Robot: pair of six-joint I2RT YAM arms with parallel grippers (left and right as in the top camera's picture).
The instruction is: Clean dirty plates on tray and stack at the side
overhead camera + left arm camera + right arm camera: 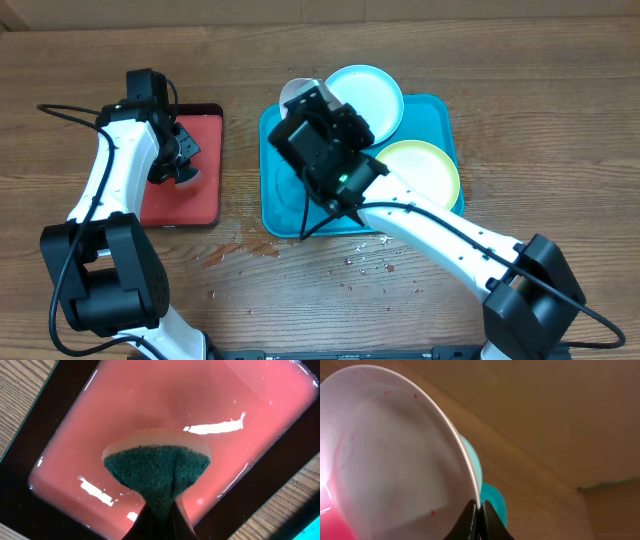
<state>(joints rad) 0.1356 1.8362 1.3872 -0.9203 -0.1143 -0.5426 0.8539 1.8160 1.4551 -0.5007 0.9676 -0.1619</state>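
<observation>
My R hand [479,516] is pinching the rim of the white plate [395,460], fingers pressed tight on the edge w/ no gap showing. The plate's tipped up steeply over the far-left corner of the teal tray [272,215]; can't tell if its lower edge touches the tray. Its inside face has a few red specks + a faint pinkish smear. The light blue plate [365,95] is just right of it at the tray's far side, partly hanging over the far rim. The yellow-green plate [420,172] lies flat on the tray's right half, on the near side of the blue one, edges meeting or nearly so

My L hand [160,517] is well left of the teal tray, clamped on a sponge [160,467], green scrub face toward the wrist cam, pale foam behind. Below it is the red tray [150,400] w/ dark rim and bright glints on its floor; can't tell if the sponge touches it. The red tray sits on the tabletop [500,60] left of the teal tray, w/ a strip of wood btw them. Red smears [240,250] mark the tabletop just off the teal tray's near-left corner, and small specks [370,262] are scattered in front of its near rim
</observation>
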